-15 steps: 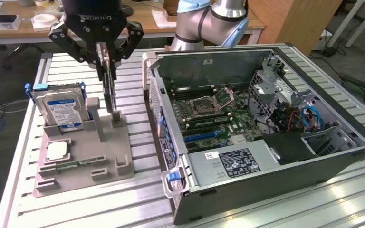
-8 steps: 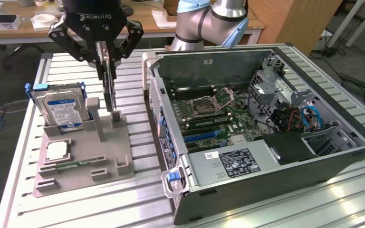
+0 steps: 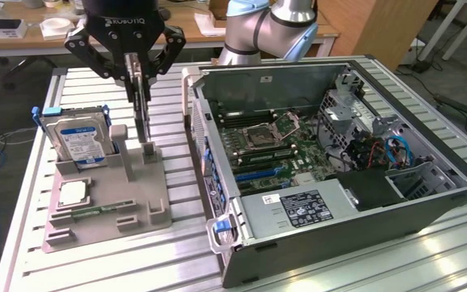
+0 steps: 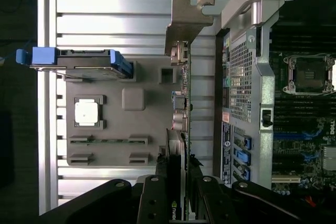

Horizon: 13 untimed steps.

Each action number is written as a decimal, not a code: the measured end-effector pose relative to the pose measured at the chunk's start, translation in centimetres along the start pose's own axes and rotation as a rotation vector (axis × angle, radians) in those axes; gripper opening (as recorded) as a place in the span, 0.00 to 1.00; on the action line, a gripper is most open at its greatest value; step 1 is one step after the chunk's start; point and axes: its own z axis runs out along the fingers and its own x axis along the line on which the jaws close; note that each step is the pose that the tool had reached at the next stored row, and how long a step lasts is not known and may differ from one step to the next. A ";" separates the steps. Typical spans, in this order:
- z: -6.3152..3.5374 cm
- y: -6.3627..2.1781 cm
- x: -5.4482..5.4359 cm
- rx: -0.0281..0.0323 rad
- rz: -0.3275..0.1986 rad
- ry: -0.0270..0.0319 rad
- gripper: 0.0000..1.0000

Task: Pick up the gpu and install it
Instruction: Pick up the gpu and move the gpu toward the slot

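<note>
We see the tool point(image 3: 138, 82) pinching the gpu point(image 3: 143, 115), a thin dark card standing on edge with a silver bracket point(image 4: 185, 22) at one end, over the grey holder point(image 3: 148, 188) on the worktop point(image 3: 95, 261), beside the open computer case point(image 3: 428, 201).

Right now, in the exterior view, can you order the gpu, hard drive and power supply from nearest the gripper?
1. gpu, right at the gripper.
2. hard drive, exterior view's left.
3. power supply, in the case, exterior view's right.
</note>
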 end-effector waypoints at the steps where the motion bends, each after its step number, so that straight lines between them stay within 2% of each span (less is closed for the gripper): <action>1: 0.00 0.00 -0.1 0.0001 0.000 0.0000 0.26; 13: 0.00 0.00 -0.5 0.0000 0.000 0.0000 0.26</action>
